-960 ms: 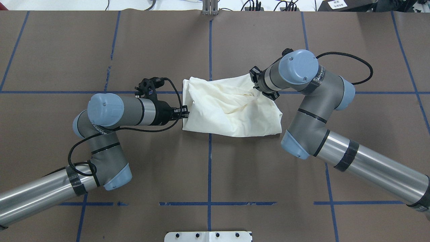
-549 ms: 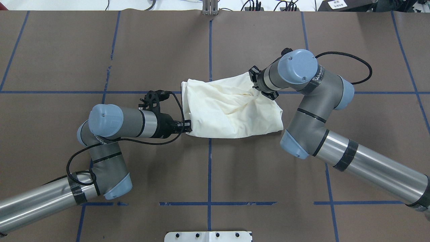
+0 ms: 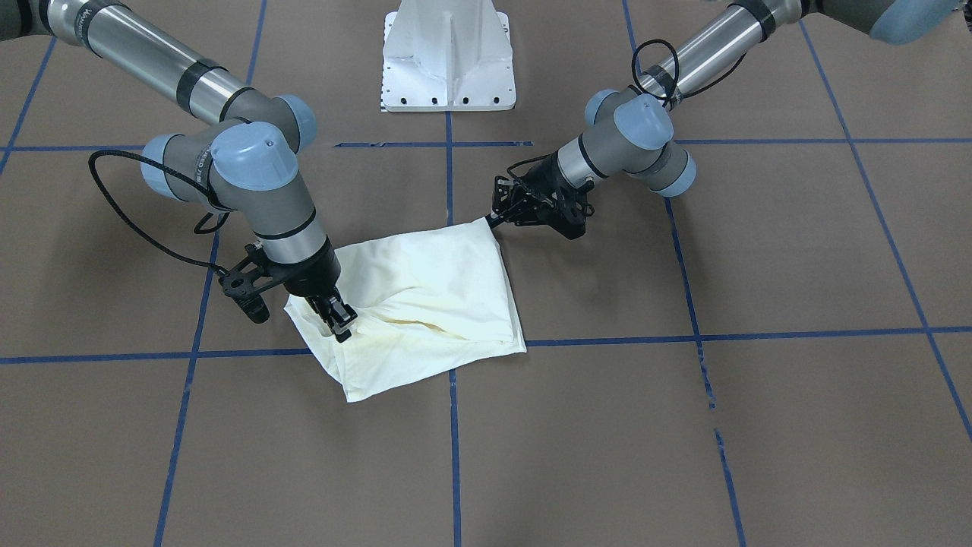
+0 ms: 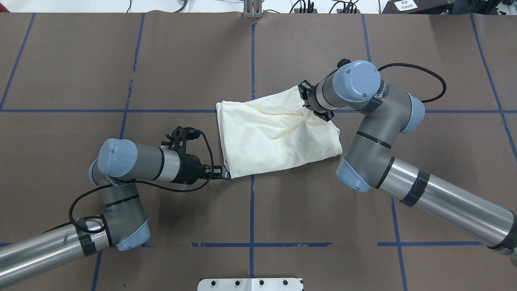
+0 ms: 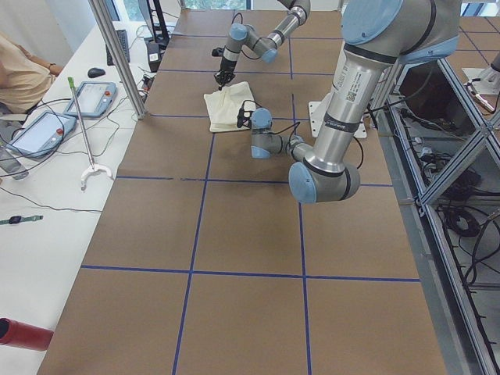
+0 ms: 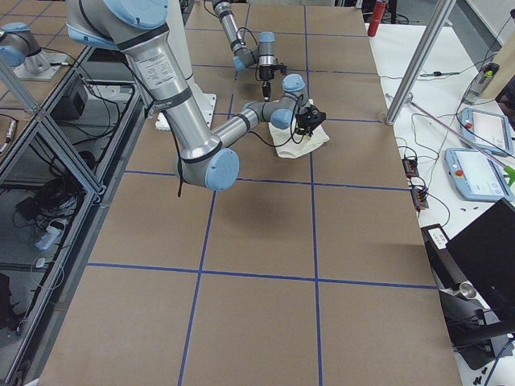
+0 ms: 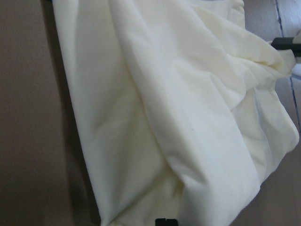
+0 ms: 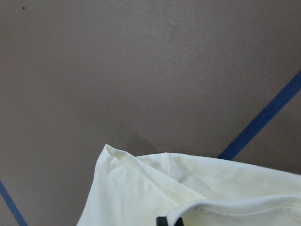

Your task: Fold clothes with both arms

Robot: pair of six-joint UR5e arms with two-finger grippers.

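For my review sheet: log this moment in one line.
cream fabric shirt: crumpled on brown table | left gripper: shut on near corner | right gripper: shut on far edge | fold: unfinished

T-shirt (image 4: 274, 137) plain cream. Table (image 4: 181, 60) brown, gridded with blue tape lines (image 4: 252, 60). Left arm (image 4: 145, 162) and right arm (image 4: 371, 145) grey-silver, light-blue joint caps (image 4: 355, 81), black tape bands (image 4: 412, 187). Base plate (image 3: 449, 57) white.

My left gripper (image 4: 224, 174) pulled the shirt (image 4: 274, 135) corner back toward me; that edge now lies straighter.
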